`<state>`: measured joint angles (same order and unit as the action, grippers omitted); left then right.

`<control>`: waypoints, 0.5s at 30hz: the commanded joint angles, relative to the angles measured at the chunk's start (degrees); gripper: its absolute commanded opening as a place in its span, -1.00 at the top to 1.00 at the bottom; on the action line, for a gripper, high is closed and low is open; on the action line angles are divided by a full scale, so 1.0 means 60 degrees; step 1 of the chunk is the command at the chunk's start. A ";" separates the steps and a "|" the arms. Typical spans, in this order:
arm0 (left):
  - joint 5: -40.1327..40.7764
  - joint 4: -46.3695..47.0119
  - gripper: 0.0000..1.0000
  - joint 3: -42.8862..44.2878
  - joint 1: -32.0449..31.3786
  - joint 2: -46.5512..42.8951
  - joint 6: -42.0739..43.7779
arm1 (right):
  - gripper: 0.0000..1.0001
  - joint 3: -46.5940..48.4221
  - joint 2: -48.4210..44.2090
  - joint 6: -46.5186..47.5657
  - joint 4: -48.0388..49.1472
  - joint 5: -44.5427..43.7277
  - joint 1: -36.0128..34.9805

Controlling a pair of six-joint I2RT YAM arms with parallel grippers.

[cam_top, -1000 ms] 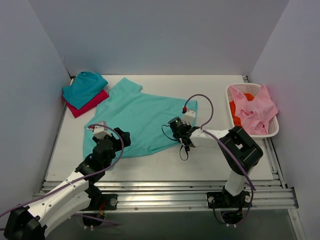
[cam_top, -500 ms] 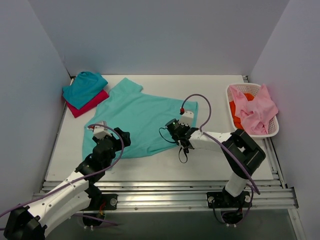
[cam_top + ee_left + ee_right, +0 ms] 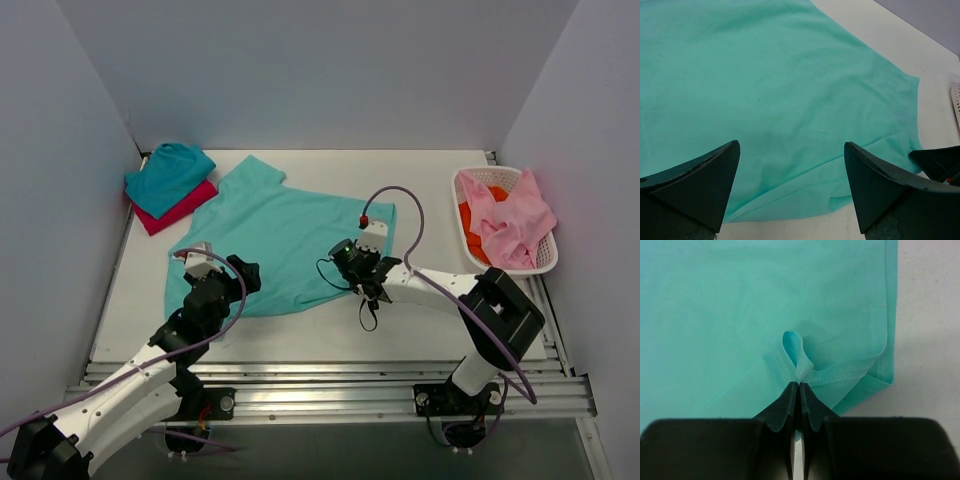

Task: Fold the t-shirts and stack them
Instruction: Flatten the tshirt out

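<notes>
A large mint-green t-shirt (image 3: 280, 235) lies spread on the white table. My right gripper (image 3: 347, 262) is shut on its hemmed lower right edge; the right wrist view shows the jaws pinching a bunched loop of hem (image 3: 798, 371). My left gripper (image 3: 218, 278) is open and empty over the shirt's lower left edge (image 3: 790, 200), with the cloth well below its fingers (image 3: 705, 175). A folded teal t-shirt (image 3: 168, 175) lies on a magenta-red one (image 3: 180, 208) at the far left corner.
A white lattice basket (image 3: 540, 262) at the right edge holds pink (image 3: 512, 222) and orange cloth (image 3: 472, 222). Grey walls stand on three sides. A metal rail (image 3: 330, 375) runs along the near table edge.
My right gripper has drawn the shirt's lower right hem slightly leftward and toward the near edge. The left arm has stayed in place.
</notes>
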<state>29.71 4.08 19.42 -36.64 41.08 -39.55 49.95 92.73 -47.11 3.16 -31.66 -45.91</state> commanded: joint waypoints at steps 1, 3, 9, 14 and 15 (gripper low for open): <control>-0.0074 0.0346 -0.88 0.0118 0.0057 -0.0021 0.0132 | 1.00 0.0024 -0.0688 -0.0277 -0.0613 -0.0685 -0.0273; -0.0104 0.0331 -0.88 0.0118 0.0043 -0.0035 0.0132 | 1.00 -0.0049 -0.0966 -0.0394 -0.1052 -0.0802 -0.0390; -0.0191 0.0302 -0.89 0.0118 0.0043 -0.0152 0.0117 | 1.00 -0.0385 -0.2386 -0.0673 -0.1886 -0.1022 -0.0815; -0.0250 0.0214 -0.88 0.0162 0.0028 -0.0196 0.0059 | 1.00 -0.0722 -0.3719 -0.1097 -0.2897 -0.1241 -0.1136; -0.0265 0.0200 -0.89 0.0162 0.0043 -0.0240 0.0044 | 1.00 -0.0810 -0.4084 -0.1258 -0.3015 -0.1285 -0.1166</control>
<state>29.08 4.05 19.42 -36.64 40.64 -39.62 46.89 73.17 -51.42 -8.01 -35.24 -51.96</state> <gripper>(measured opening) 0.942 0.008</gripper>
